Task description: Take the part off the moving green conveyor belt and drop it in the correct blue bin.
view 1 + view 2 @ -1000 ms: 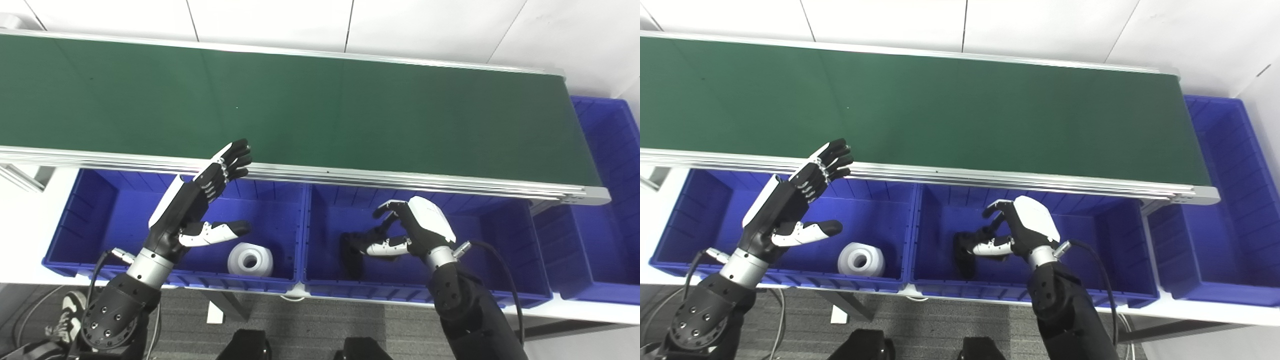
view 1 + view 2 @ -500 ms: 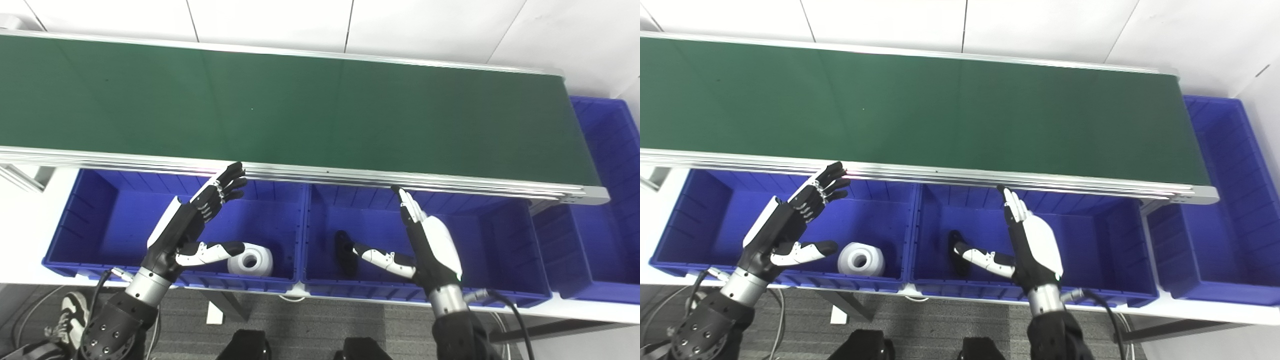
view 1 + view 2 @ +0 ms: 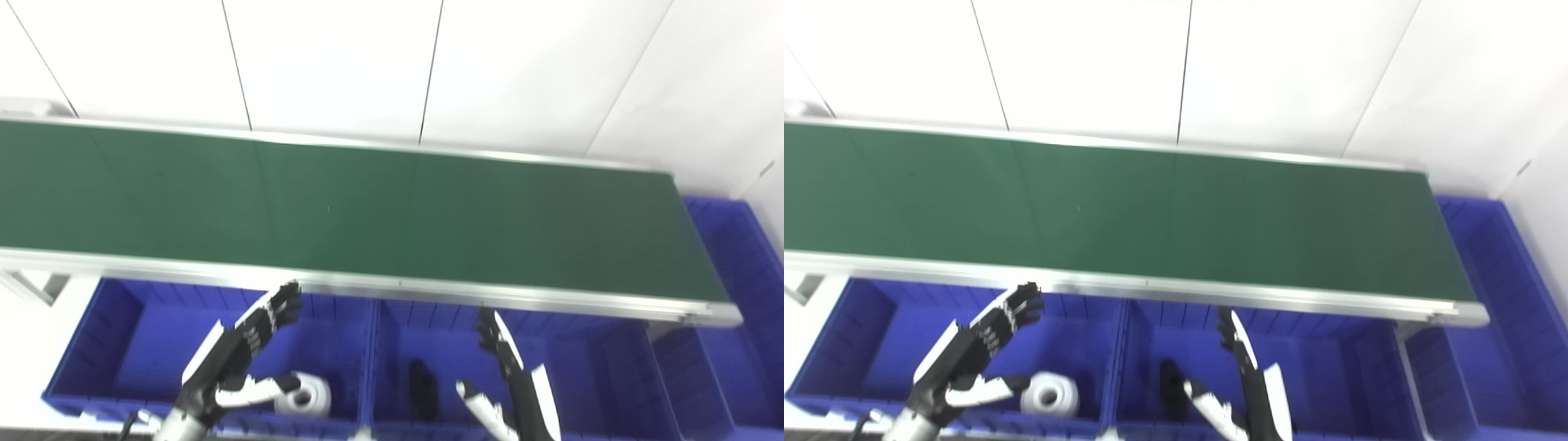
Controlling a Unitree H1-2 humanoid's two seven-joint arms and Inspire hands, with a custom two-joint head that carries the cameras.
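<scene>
fingers spread on both the left hand (image 3: 236,358) and right hand (image 3: 520,389), holding nothing; green belt (image 3: 367,214) bare, so next is waiting for a part.

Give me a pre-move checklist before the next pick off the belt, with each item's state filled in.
1. Left hand free: ok, fingers spread, holding nothing, over the left blue bin.
2. Right hand free: ok, open and empty over the middle blue bin.
3. Part on the green conveyor belt to pick: not ok, no part shows on the visible stretch.
4. Black part released: ok, it lies in the middle bin, apart from the right hand.
5. White part settled: ok, in the left bin, beside the left hand's thumb.
6. Right-end blue bin contents: cannot tell, only partly in view.
</scene>
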